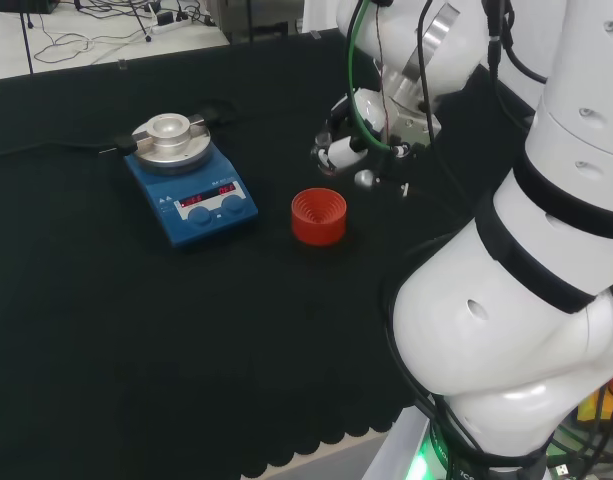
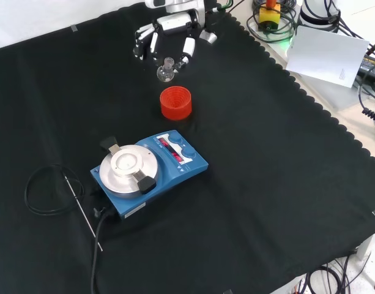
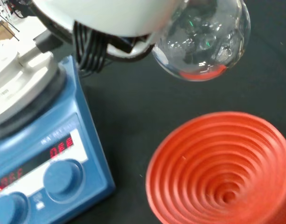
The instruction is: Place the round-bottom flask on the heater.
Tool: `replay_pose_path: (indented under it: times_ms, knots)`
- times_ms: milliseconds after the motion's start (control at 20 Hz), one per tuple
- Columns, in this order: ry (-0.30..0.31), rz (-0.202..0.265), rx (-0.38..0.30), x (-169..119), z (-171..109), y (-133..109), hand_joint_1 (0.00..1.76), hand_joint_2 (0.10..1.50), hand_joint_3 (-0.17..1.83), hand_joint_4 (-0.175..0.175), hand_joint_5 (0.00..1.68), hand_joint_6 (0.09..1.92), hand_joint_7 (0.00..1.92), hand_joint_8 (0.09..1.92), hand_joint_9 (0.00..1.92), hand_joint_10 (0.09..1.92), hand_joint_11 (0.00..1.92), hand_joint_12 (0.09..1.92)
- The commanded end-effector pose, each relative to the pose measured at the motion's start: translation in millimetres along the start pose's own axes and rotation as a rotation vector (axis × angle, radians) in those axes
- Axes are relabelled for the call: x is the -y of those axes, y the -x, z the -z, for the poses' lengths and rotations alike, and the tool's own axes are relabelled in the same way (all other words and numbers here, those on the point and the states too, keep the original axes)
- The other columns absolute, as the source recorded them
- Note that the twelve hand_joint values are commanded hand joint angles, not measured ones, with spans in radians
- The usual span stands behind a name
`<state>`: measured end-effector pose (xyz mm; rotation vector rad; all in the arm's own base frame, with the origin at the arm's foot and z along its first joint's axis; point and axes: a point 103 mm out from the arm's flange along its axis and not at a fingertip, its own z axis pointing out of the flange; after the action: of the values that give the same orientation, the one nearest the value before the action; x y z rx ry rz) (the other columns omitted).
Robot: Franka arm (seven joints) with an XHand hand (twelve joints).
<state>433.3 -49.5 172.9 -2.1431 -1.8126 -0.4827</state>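
The clear round-bottom flask (image 2: 166,73) hangs by its neck from my hand (image 2: 167,32), whose fingers (image 2: 188,48) curl down around it. In the wrist view its bulb (image 3: 203,42) is off the cloth, close beside the red ribbed stand (image 3: 222,168), which holds nothing. In the front view the stand (image 2: 175,101) is just nearer than the flask. The blue heater (image 2: 149,174) with its round metal plate (image 2: 127,166) stands nearer still and to the left. In the head view my hand (image 1: 358,140) is right of the stand (image 1: 318,215), and the heater (image 1: 189,180) is at the left.
A black cable loop (image 2: 48,190) and a thin metal probe (image 2: 83,211) lie left of the heater in the front view. The cloth's scalloped edge (image 2: 334,122) runs down the right, with a white sheet (image 2: 328,55) and cables beyond it.
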Motion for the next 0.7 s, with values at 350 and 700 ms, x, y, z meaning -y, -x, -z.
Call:
replay_pose_path:
  times_ms: [350, 700]
  knots:
    - [-0.020, 0.050, -0.062, -54, 13, -80, 1.13, 0.59, 0.86, 0.104, 1.20, 0.89, 0.34, 0.66, 0.57, 0.62, 0.13, 1.40]
    - [-0.064, 0.080, -0.098, -91, 1, -116, 1.13, 0.59, 0.86, 0.102, 1.21, 0.89, 0.34, 0.66, 0.57, 0.62, 0.13, 1.40]
